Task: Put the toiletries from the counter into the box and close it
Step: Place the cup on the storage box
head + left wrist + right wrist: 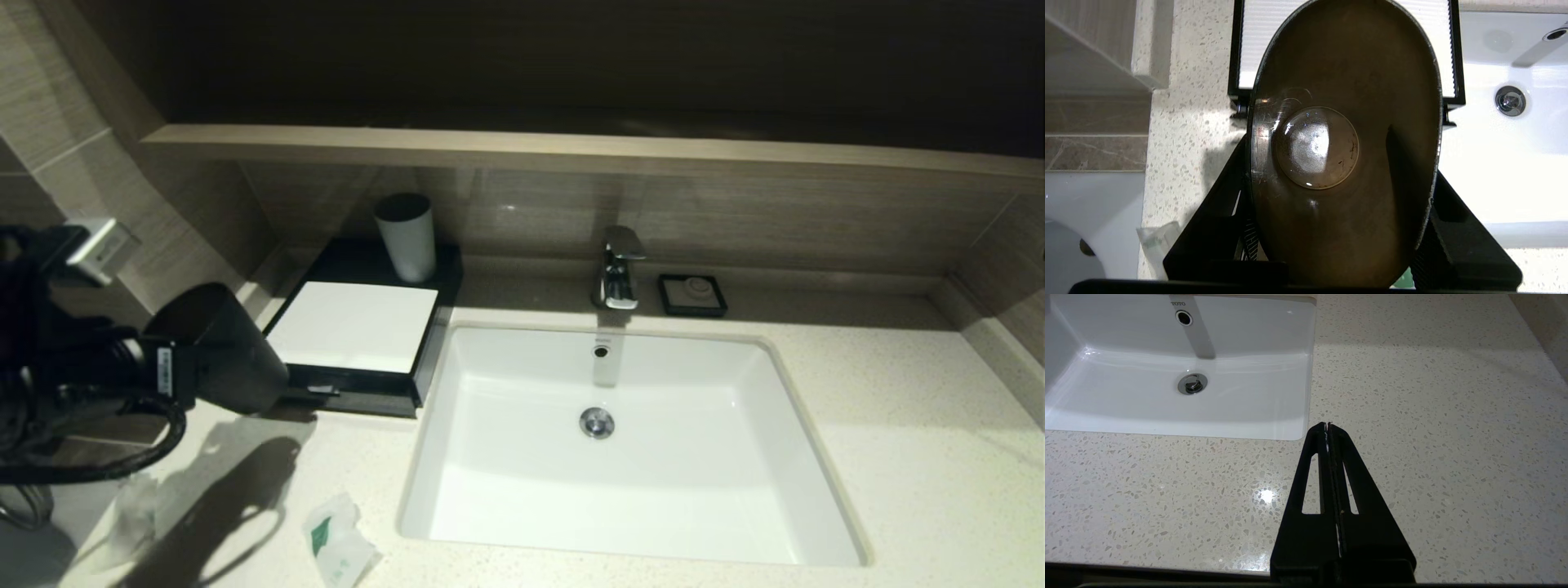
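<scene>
Only right wrist view shows the pressed-together right end effector (1327, 425)

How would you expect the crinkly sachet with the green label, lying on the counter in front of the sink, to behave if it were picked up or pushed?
The sachet looks floppy: its wrapper is creased and puffed, so it would probably sag or fold in a grip. It seems light for its size and may skid on the polished counter when pushed. Lying flat, it is unlikely to roll or tip.
</scene>
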Controlling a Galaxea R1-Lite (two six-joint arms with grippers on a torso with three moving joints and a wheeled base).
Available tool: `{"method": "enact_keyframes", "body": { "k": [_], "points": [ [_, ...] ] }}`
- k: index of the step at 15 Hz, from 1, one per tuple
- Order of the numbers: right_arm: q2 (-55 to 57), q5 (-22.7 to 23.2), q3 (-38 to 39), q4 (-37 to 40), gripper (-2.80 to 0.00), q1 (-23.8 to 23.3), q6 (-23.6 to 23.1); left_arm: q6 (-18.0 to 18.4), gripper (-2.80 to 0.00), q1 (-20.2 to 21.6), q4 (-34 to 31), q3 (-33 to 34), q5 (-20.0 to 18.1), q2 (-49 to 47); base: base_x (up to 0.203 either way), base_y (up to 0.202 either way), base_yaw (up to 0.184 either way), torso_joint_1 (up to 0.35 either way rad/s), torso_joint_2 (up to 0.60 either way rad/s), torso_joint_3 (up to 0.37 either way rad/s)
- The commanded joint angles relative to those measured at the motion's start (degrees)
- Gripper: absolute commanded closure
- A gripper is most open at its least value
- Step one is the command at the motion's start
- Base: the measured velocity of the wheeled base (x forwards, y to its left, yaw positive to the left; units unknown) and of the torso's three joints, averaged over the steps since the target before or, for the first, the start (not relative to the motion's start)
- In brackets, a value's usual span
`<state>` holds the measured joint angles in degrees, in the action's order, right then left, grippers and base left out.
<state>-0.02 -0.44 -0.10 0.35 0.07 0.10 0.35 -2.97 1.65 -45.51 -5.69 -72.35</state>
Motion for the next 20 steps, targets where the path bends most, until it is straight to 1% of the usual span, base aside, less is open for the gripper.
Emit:
{"method": "enact_keyframes", "body": {
  "k": [1, 7, 11, 13, 16, 20],
  "points": [
    [0.02, 0.00, 0.01, 0.00, 0.00, 0.01, -0.01, 0.09, 0.00, -0.52, -0.06, -3.41, 0.06, -5.22, 0.000, 0.000, 0.000, 0.000, 0.00, 0.000],
    [0.02, 0.00, 0.01, 0.00, 0.00, 0.01, -0.01, 0.57, 0.00, -0.98, -0.50, -9.46, 0.50, -10.34, 0.000, 0.000, 0.000, 0.000, 0.00, 0.000],
    [0.02, 0.00, 0.01, 0.00, 0.00, 0.01, -0.01, 2.14, 0.00, -1.07, -3.31, -14.59, 0.51, -13.26, 0.000, 0.000, 0.000, 0.000, 0.00, 0.000],
    [0.02, 0.00, 0.01, 0.00, 0.00, 0.02, -0.01, 2.96, 0.00, -1.07, -3.83, -15.88, 0.51, -14.64, 0.000, 0.000, 0.000, 0.000, 0.00, 0.000],
    [0.02, 0.00, 0.01, 0.00, 0.00, 0.01, -0.01, 3.12, 0.00, -1.07, -3.76, -16.57, 0.51, -16.82, 0.000, 0.000, 0.000, 0.000, 0.00, 0.000],
    [0.02, 0.00, 0.01, 0.00, 0.00, 0.01, -0.01, 3.17, 0.00, -1.07, -4.86, -20.04, 0.51, -18.05, 0.000, 0.000, 0.000, 0.000, 0.00, 0.000]
  ]
}}
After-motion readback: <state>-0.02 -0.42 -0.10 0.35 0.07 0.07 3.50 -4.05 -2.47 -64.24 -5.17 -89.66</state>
